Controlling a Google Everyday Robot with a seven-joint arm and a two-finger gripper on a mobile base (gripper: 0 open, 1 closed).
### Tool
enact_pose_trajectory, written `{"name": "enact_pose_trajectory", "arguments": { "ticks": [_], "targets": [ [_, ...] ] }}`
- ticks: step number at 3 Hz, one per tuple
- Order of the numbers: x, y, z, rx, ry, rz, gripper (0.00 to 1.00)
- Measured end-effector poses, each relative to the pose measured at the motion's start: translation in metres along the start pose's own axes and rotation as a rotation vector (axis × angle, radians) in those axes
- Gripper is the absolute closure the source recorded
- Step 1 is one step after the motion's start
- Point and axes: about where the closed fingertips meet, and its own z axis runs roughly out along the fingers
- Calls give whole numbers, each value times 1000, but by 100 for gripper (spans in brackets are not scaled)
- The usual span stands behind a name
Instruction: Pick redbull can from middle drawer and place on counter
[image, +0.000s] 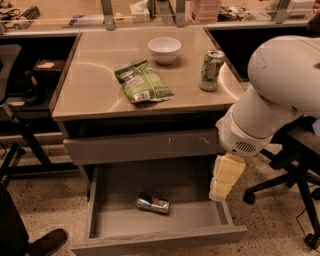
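The redbull can (153, 203), slim, silver and blue, lies on its side on the floor of the open middle drawer (160, 239), a little left of centre. The drawer is pulled out low under the tan counter (90, 85). My gripper (220, 192), a cream-coloured block, hangs from the big white arm (272, 100). It is over the drawer's right wall, to the right of the can and higher than it, apart from it.
On the counter are a green chip bag (143, 82), a white bowl (164, 50) and a larger green-and-white can (211, 70). A shut drawer front with scratch marks (145, 146) sits above the open drawer. An office chair (295, 170) stands right; a shoe (47, 242) is bottom left.
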Motion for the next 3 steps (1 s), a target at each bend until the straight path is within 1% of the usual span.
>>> {"name": "enact_pose_trajectory", "arguments": {
  "ticks": [1, 2, 3],
  "targets": [
    [0, 0, 0, 0, 0, 0, 0],
    [-14, 11, 40, -37, -34, 2, 0],
    [-35, 27, 111, -93, -83, -5, 0]
  ]
}}
